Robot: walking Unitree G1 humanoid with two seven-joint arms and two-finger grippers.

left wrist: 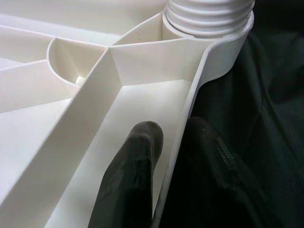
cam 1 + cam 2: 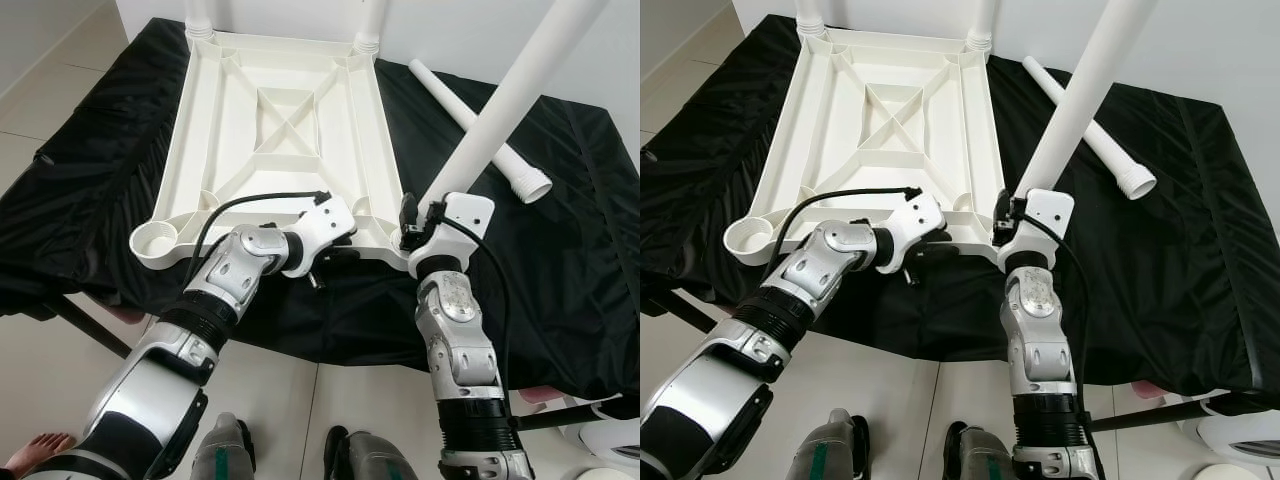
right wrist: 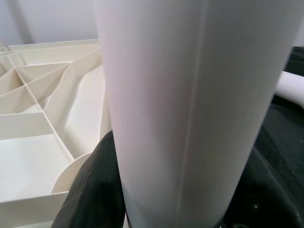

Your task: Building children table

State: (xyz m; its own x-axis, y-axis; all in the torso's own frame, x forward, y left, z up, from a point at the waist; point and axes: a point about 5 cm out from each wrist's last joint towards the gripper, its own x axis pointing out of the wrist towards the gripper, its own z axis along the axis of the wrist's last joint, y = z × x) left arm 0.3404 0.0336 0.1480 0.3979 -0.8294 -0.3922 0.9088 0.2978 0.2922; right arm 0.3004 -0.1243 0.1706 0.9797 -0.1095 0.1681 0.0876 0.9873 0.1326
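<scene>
One white plastic children's tabletop [image 2: 275,130] is lying upside down on the black cloth-covered bench [image 2: 560,230], filling the upper middle of the left eye view, its ribbed underside facing up with a crossed brace in the centre. Four white plastic tube legs are counting up: two upright legs [image 2: 200,15] are standing in the far corner sockets at the top of the frame, one loose leg [image 2: 480,130] is lying flat on the cloth at the upper right with its threaded end pointing toward the right edge, and one tilted leg [image 2: 510,100] is leaning from the near right corner socket up toward the top right. The near left corner socket [image 2: 155,240], at the left middle of the frame, is showing as an open round cup.

The right hand [image 2: 418,232] is sitting at the centre right of the frame, its black fingers [image 3: 92,190] closed around the base of the tilted leg just above the socket; in the right wrist view the white tube is passing between them. The left hand [image 2: 335,245] is at the centre of the frame on the tabletop's near edge, its two fingers [image 1: 130,180] pinching the thin rim wall, one inside and one outside, with the threaded end of the tilted leg seated in the corner socket just beyond.

A bare foot [image 2: 35,450] is showing on the tiled floor [image 2: 40,90] in the bottom left corner.
</scene>
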